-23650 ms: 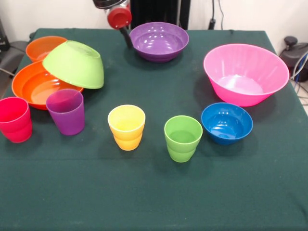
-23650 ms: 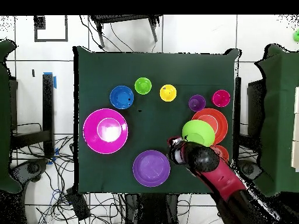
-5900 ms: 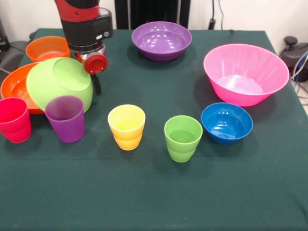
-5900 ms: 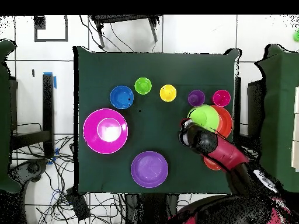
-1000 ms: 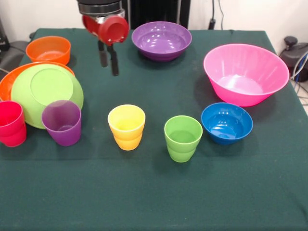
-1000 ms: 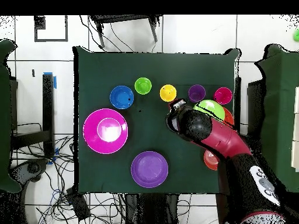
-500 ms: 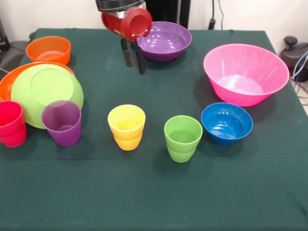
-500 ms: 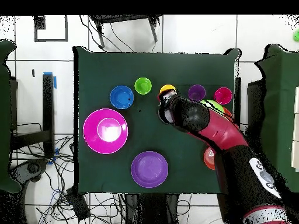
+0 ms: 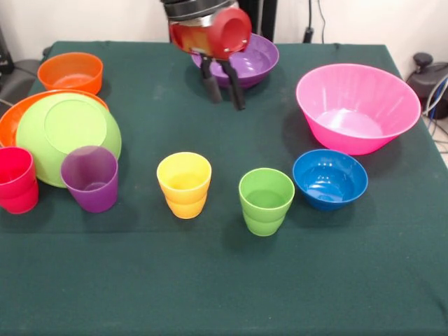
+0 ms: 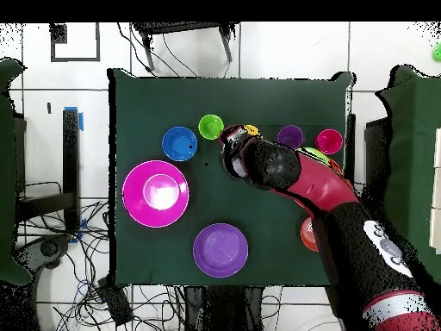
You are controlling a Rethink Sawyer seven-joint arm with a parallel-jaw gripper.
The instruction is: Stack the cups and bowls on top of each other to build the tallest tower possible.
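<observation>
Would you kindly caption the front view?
Sawyer's open gripper hangs empty before the glossy purple plastic bowl; nothing stacked upright.

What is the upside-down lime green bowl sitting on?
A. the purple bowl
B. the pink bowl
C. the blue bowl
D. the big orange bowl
D: the lime green bowl lies bottom-up over the big orange bowl, whose rim peeks out behind it at the table's left in the front view.

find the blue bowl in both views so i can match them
Front view: the blue bowl sits right of centre, just below the pink bowl and right of the green cup.
Overhead view: the blue bowl sits upper left on the cloth, above the pink bowl, left of the green cup.
Shared landmark: the pink bowl, always next to it.
</observation>
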